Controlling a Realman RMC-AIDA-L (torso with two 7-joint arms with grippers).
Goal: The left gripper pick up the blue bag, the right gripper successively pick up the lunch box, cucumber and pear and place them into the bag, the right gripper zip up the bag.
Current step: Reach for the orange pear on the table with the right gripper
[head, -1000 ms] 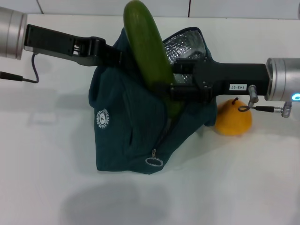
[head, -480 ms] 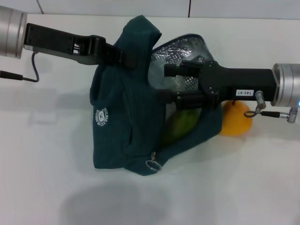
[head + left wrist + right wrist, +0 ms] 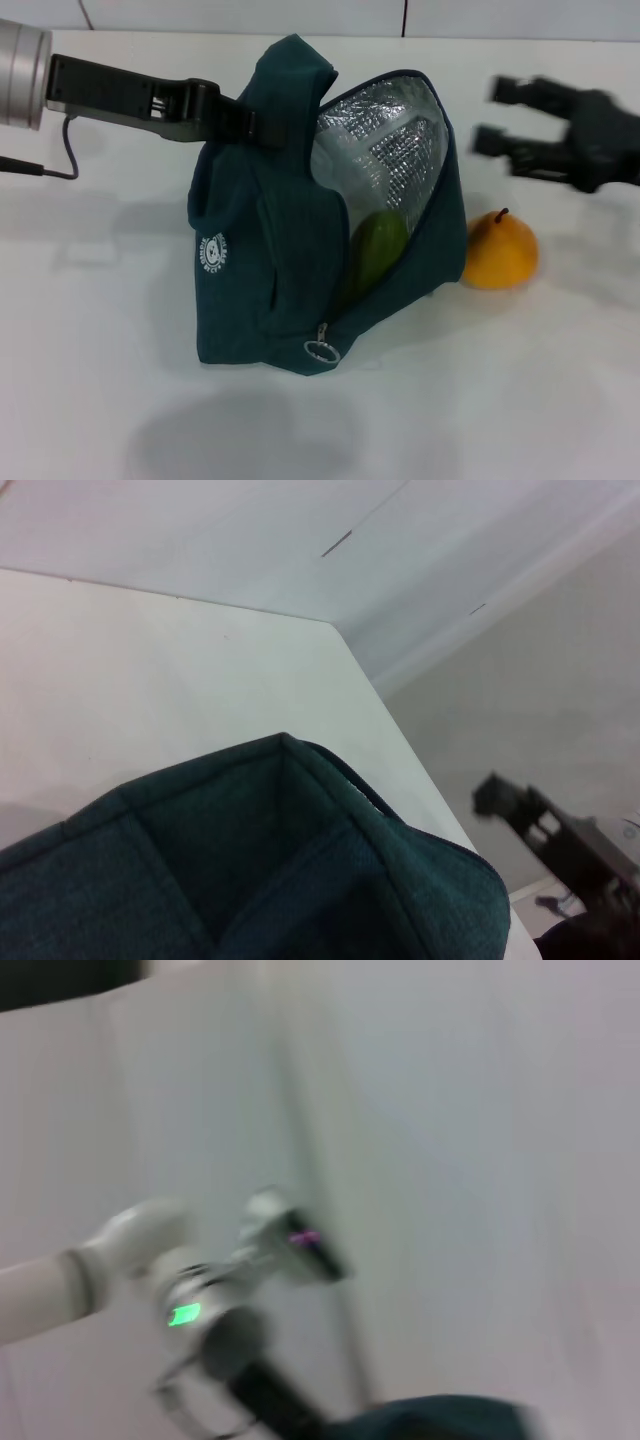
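The blue bag [image 3: 270, 260] stands on the white table with its mouth open, showing the silver foil lining. My left gripper [image 3: 250, 122] is shut on the bag's top fabric at the upper left and holds it up. The cucumber [image 3: 378, 250] lies inside the bag, with its green end showing in the opening. To the right of the bag, the pear [image 3: 500, 252] rests on the table. My right gripper [image 3: 490, 115] hovers open and empty, above the pear and right of the bag. The lunch box is out of view. In the left wrist view the blue bag [image 3: 250, 870] fills the foreground.
The bag's ring zipper pull [image 3: 323, 349] hangs at its lower front. A black cable [image 3: 50, 160] runs along the left arm. The white table [image 3: 520, 400] spreads around the bag. The right wrist view shows the left arm's green light [image 3: 185, 1313].
The right gripper let go of the cucumber, which slid down into the bag. It then pulled back out of the bag's mouth, up and to the right. The left arm stayed still.
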